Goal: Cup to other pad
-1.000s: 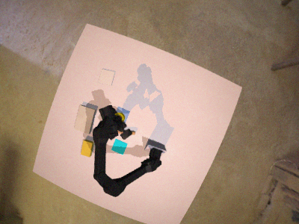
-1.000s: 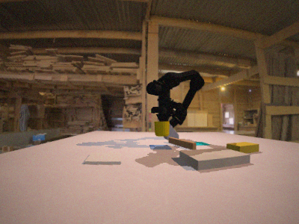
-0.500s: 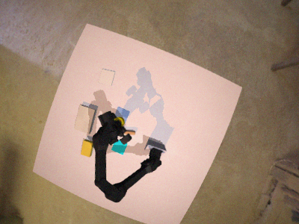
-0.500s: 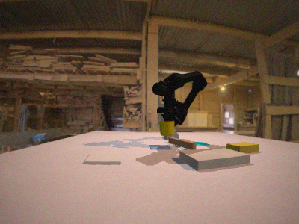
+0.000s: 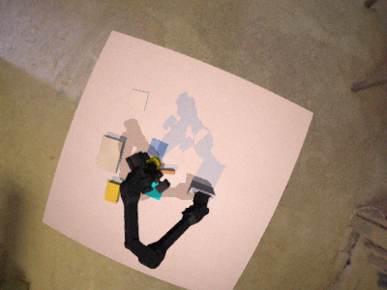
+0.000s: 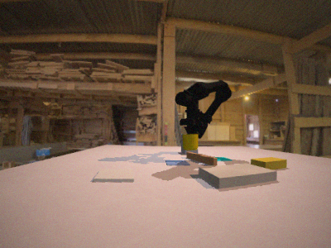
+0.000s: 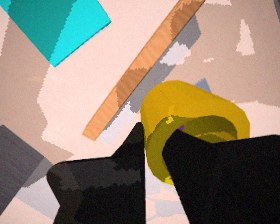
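- The black tool (image 5: 154, 166) (image 6: 192, 133) (image 7: 147, 126) is clenched on the wall of a round yellow cup (image 5: 154, 161) (image 6: 190, 141) (image 7: 197, 102).
- The cup is near a long wooden bar (image 5: 167, 171) (image 6: 201, 158) (image 7: 137, 70), between the flat square blue pad (image 5: 158, 146) (image 6: 177, 163) (image 7: 204, 84) and the flat square cyan pad (image 5: 154, 192) (image 6: 223, 159) (image 7: 82, 30).
- A bit of purple shows inside it.
- In the top view, a yellow rectangular block (image 5: 112, 191) (image 6: 269, 163) lies near the left edge of the pink surface (image 5: 242, 126) (image 6: 124, 215) (image 7: 65, 100).

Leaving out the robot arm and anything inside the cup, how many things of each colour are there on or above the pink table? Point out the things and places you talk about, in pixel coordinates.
Yellow: 2 (cup (image 5: 154, 162) (image 6: 190, 141) (image 7: 175, 100), block (image 5: 111, 192) (image 6: 268, 163))
Pale beige-grey: 2 (thick slab (image 5: 110, 153) (image 6: 237, 173), thin square (image 5: 138, 100) (image 6: 113, 176))
Blue: 1 (flat pad (image 5: 158, 148) (image 6: 177, 163) (image 7: 203, 84))
Turquoise: 1 (flat square (image 5: 154, 192) (image 6: 223, 159) (image 7: 75, 32))
Orange-brown: 1 (narrow bar (image 5: 167, 171) (image 6: 202, 159) (image 7: 135, 75))
Total: 7
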Motion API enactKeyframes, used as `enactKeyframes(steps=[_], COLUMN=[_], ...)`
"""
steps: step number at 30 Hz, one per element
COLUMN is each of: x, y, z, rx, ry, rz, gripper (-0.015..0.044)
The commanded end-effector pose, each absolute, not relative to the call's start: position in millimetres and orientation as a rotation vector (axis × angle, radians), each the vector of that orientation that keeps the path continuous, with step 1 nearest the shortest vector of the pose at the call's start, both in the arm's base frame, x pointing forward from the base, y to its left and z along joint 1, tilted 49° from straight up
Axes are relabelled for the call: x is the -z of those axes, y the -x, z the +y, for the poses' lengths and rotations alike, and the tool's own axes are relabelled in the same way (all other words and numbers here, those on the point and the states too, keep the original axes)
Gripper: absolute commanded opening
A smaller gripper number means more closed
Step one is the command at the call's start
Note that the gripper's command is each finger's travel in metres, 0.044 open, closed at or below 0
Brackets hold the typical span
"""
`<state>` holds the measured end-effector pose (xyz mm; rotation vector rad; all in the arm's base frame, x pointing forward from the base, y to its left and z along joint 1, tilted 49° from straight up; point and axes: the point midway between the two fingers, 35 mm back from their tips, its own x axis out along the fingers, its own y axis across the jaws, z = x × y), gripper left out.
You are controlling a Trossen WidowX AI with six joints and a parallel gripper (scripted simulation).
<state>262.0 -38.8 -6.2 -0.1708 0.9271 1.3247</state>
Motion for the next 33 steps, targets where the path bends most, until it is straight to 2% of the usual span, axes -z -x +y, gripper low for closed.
enactKeyframes(steps=[1,33], x=[-2.0,-47.4], y=[-260.1,-240.4], z=[-33.3,3.8], rx=[-1.322,-1.323], ry=[0.172,0.169], rz=[0.923,0.923], gripper=[0.0,0.0])
